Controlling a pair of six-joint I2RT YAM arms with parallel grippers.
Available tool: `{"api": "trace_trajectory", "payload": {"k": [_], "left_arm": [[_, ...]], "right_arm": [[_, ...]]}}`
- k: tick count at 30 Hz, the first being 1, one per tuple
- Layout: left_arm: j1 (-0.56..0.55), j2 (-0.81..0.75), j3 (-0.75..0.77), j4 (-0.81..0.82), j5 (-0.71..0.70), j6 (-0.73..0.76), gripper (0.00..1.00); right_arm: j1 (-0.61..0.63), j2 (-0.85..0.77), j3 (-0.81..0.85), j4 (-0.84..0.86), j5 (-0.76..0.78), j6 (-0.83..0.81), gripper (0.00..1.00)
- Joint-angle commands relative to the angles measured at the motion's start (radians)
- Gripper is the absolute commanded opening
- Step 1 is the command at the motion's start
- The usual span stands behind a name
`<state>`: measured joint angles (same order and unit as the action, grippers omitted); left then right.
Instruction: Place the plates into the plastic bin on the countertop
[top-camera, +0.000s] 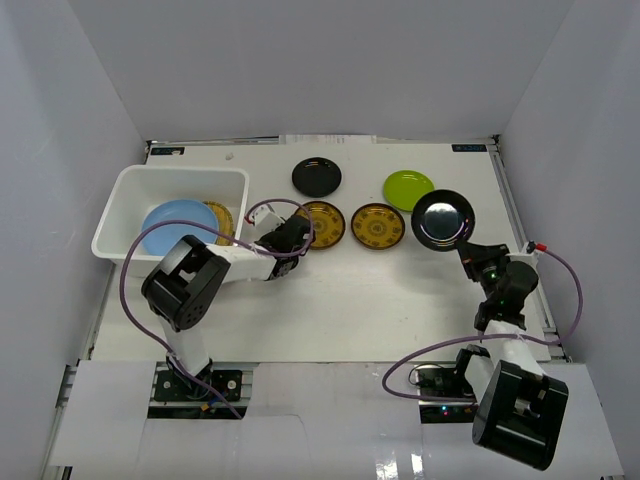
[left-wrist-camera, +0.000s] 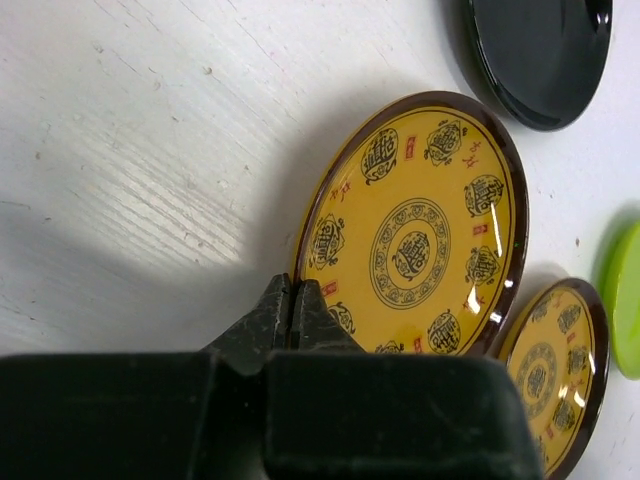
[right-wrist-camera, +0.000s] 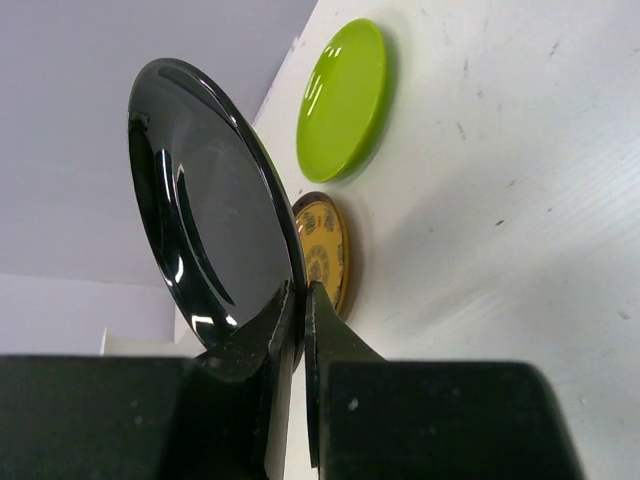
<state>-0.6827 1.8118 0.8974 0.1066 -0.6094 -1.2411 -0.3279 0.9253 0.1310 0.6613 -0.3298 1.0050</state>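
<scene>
At the middle of the flat white countertop (top-camera: 360, 300), the left gripper (left-wrist-camera: 295, 312) has its jaws pinched on the rim of a round yellow-brown patterned plate (left-wrist-camera: 415, 240), just right of the white rectangular plastic bin (top-camera: 180, 172). Further right, the right gripper (right-wrist-camera: 303, 310) clamps the edge of a glossy black round plate (right-wrist-camera: 205, 200), which is tilted clear of the surface. A light blue plate (top-camera: 172, 222) lies in the bin. A second patterned plate (top-camera: 377, 226), a lime green plate (top-camera: 408, 189) and another black plate (top-camera: 316, 177) sit on the countertop.
</scene>
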Motion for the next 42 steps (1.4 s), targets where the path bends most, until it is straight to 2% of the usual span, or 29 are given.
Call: {"api": "trace_trajectory", "payload": {"k": [1,6,11,17,20,22,24,25,26,27,28,29,32,37,42], "left_arm": [[-0.006,-0.069,-0.049,-0.067,0.019,0.106,0.00],[-0.023,-0.264,-0.104,-0.038,0.017,0.215,0.00],[-0.021,-0.553,-0.167,-0.010,0.014,0.308,0.00],[-0.011,-0.765,-0.157,-0.070,0.060,0.316,0.00],[0.020,-0.867,-0.108,-0.160,0.027,0.347,0.00],[0.131,-0.927,-0.072,-0.218,0.028,0.387,0.00],[0.236,-0.957,-0.061,-0.248,0.086,0.408,0.00],[0.291,-0.963,-0.046,-0.272,0.158,0.417,0.00],[0.414,-0.957,-0.035,-0.321,0.198,0.422,0.00],[0.481,-0.945,-0.023,-0.343,0.244,0.422,0.00],[0.541,-0.927,-0.014,-0.360,0.337,0.424,0.00],[0.651,-0.922,-0.017,-0.369,0.380,0.424,0.00],[0.816,-0.922,-0.054,-0.360,0.477,0.416,0.00],[0.920,-0.836,-0.097,-0.401,0.458,0.410,0.00],[0.931,-0.815,-0.144,-0.375,0.427,0.414,0.00]], "right_arm": [[-0.003,-0.049,0.050,-0.034,-0.072,-0.017,0.08],[-0.003,-0.072,0.104,-0.038,-0.165,-0.011,0.08],[-0.003,-0.088,0.186,-0.038,-0.273,0.001,0.08],[-0.002,-0.135,0.251,-0.091,-0.348,-0.016,0.08],[0.009,-0.149,0.268,-0.117,-0.382,-0.028,0.08],[0.053,-0.161,0.272,-0.135,-0.377,-0.054,0.08],[0.102,-0.163,0.286,-0.172,-0.338,-0.083,0.08],[0.180,-0.161,0.294,-0.192,-0.315,-0.095,0.08],[0.231,-0.152,0.311,-0.203,-0.287,-0.127,0.08],[0.278,-0.143,0.324,-0.212,-0.232,-0.146,0.08],[0.388,-0.131,0.338,-0.222,-0.209,-0.161,0.08],[0.433,-0.106,0.363,-0.230,-0.184,-0.175,0.08],[0.555,-0.059,0.389,-0.221,-0.111,-0.198,0.08],[0.736,0.084,0.521,-0.236,-0.040,-0.266,0.08],[0.927,0.256,0.704,-0.242,0.055,-0.310,0.08]]}}
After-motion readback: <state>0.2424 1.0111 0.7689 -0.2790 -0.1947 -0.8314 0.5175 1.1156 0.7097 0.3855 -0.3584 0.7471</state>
